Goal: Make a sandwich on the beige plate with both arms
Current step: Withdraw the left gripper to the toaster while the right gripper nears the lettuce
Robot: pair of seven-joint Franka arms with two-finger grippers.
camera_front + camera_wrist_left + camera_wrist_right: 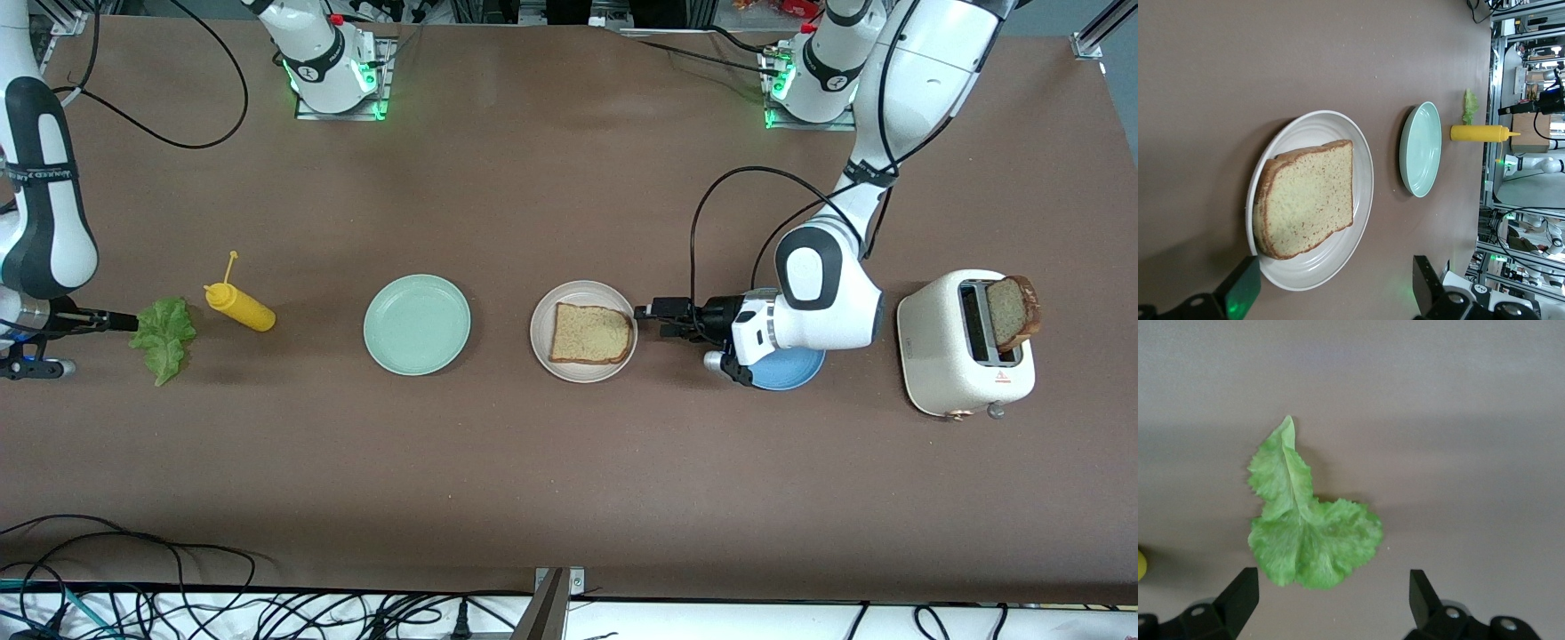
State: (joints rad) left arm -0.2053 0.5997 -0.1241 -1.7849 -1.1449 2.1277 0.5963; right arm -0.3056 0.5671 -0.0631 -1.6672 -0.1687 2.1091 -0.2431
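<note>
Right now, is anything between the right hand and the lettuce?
Nothing visible: the open right hand sits right beside the ruffled green lettuce leaf, only bare brown table between them.

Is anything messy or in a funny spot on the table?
The lettuce leaf lies straight on the bare table, not on a plate. A bread slice sticks up tilted out of the toaster. Nothing is spilled.

Bread slice [1308, 200] on beige plate [1361, 157]

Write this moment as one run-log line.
left gripper: open beside beige plate | bread slice: on plate | right gripper: open at lettuce
</note>
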